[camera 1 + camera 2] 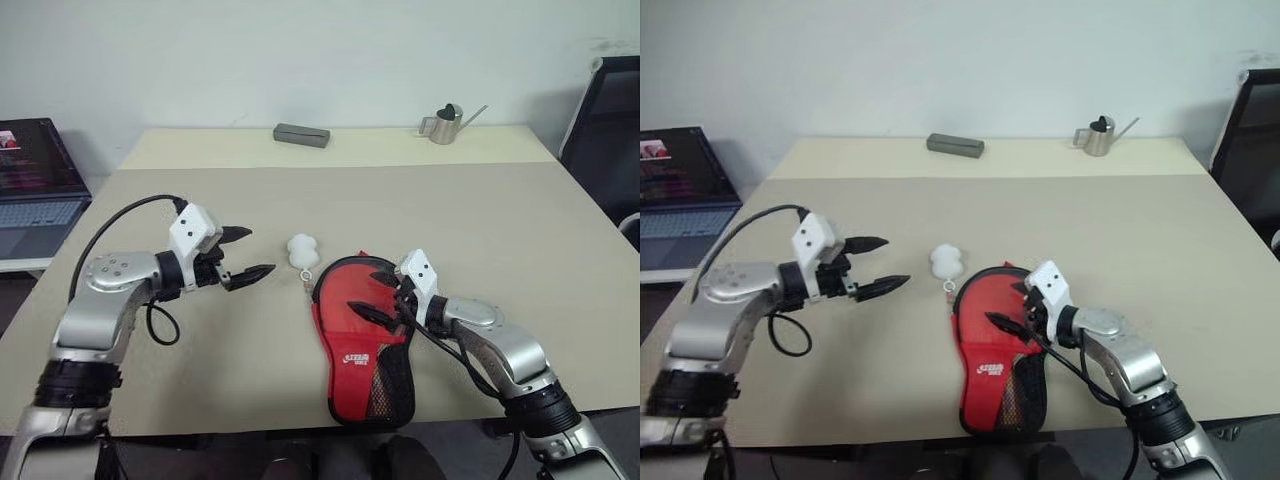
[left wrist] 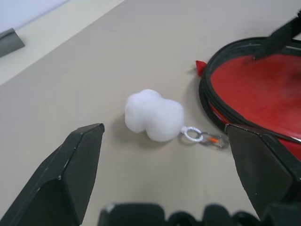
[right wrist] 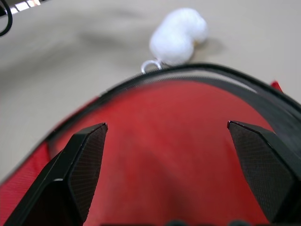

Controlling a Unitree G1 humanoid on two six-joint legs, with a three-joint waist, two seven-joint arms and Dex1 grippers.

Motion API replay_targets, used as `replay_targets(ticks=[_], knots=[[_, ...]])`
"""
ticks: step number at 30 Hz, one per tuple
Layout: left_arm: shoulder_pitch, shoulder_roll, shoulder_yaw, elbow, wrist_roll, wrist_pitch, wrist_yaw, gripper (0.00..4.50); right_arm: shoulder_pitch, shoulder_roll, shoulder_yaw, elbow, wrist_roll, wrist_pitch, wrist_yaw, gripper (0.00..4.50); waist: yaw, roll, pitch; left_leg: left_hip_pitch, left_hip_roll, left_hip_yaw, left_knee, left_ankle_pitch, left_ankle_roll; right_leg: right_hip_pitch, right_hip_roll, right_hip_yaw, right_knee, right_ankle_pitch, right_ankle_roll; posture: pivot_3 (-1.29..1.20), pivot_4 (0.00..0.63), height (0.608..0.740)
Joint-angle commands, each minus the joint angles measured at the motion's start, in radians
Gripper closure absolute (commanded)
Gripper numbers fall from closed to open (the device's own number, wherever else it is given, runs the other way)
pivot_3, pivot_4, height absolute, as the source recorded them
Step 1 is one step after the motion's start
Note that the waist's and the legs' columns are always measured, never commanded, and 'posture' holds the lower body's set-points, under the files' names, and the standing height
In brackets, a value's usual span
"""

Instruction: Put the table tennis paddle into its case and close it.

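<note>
The case [image 1: 352,330] lies flat near the table's [image 1: 480,230] front edge, red side up, with its black mesh pocket toward the narrow end. Its black zip rim [image 2: 207,101] runs around the round part. A white pom-pom [image 1: 303,249] on a short chain rests on the table just beyond the case, to its left. My right gripper [image 1: 372,296] hangs open over the round part of the case, fingers apart above the red fabric [image 3: 164,141]. My left gripper [image 1: 258,252] is open, left of the pom-pom [image 2: 154,115] and pointing at it. The table tennis paddle is hidden.
A grey rectangular box [image 1: 301,134] and a small metal watering can [image 1: 445,123] stand at the table's far edge. A laptop [image 1: 35,185] sits on a lower surface at the left. A black chair [image 1: 605,110] is at the right. The case's narrow end reaches the front edge.
</note>
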Motion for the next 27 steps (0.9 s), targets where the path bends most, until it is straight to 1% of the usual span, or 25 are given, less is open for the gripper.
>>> replay_targets(ticks=[1, 9, 13, 18, 24, 27], knots=[[-0.061, -0.032, -0.021, 0.051, 0.013, 0.013, 0.003, 0.0, -0.003, 0.031, -0.006, 0.009, -0.028, -0.048, -0.008, 0.02, -0.003, 0.0, 0.0, 0.0, 0.0, 0.0, 0.0, 0.0, 0.0, 0.0, 0.0, 0.0, 0.0, 0.0, 0.0, 0.0, 0.15, 0.74], [-0.156, -0.102, -0.085, 0.193, 0.073, 0.007, -0.001, 0.0, -0.006, 0.065, -0.013, 0.04, -0.067, -0.06, -0.006, 0.02, -0.003, 0.0, 0.0, 0.0, 0.0, 0.0, 0.0, 0.001, -0.001, 0.0, 0.0, 0.0, 0.0, 0.0, 0.0, 0.0, 0.15, 0.74], [-0.239, -0.178, -0.111, 0.332, 0.142, -0.062, 0.071, 0.0, -0.004, 0.078, -0.018, 0.039, -0.07, -0.052, -0.007, 0.02, -0.001, 0.0, 0.0, 0.0, 0.0, 0.0, 0.001, 0.001, -0.001, 0.0, 0.0, 0.0, 0.001, 0.0, 0.0, 0.0, 0.15, 0.74], [-0.327, -0.262, -0.137, 0.506, 0.205, -0.163, 0.112, 0.0, 0.002, 0.098, -0.012, 0.026, -0.074, -0.04, -0.008, 0.02, -0.002, -0.001, 0.0, 0.0, -0.001, 0.0, 0.001, 0.001, -0.002, 0.0, 0.0, 0.0, 0.001, 0.0, 0.0, 0.0, 0.15, 0.74], [-0.373, -0.319, -0.151, 0.662, 0.256, -0.216, 0.134, 0.0, 0.01, 0.115, -0.015, 0.016, -0.074, -0.032, -0.019, 0.02, -0.005, -0.001, 0.0, 0.0, -0.001, 0.0, 0.001, 0.002, -0.003, -0.001, 0.001, 0.0, 0.001, 0.0, 0.0, 0.0, 0.15, 0.74], [-0.375, -0.329, -0.153, 0.702, 0.27, -0.216, 0.126, 0.0, 0.007, 0.125, -0.031, 0.015, -0.074, -0.033, -0.042, 0.02, -0.005, -0.001, 0.0, 0.0, -0.001, 0.0, 0.001, 0.002, -0.003, -0.001, 0.001, 0.0, 0.001, 0.0, 0.0, 0.0, 0.15, 0.74]])
